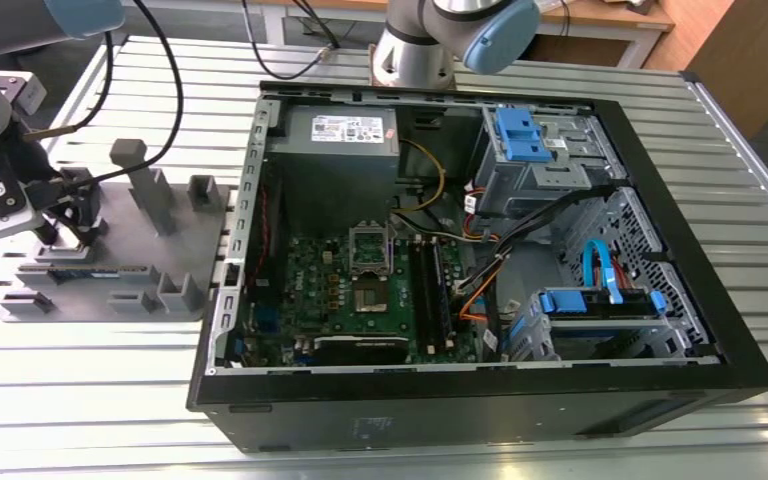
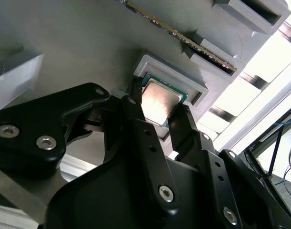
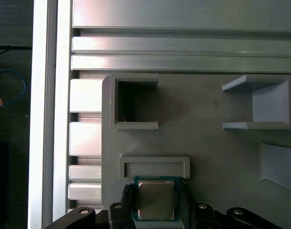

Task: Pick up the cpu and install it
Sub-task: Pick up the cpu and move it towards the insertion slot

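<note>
Silvery-topped, the cpu (image 2: 159,101) lies flat in its shallow pocket on the grey fixture plate (image 2: 88,43), a seat that apparently leaves two opposite edges free. The gripper (image 2: 158,104) clamps those edges, straddling the pocket.

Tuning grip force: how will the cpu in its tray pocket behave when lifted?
The cpu looks like a thin rigid plate, so probably stiff and light. Its smooth metal top suggests it could slip. It sits flat in a pocket of the grey tray, so rolling or tipping seems unlikely.
</note>
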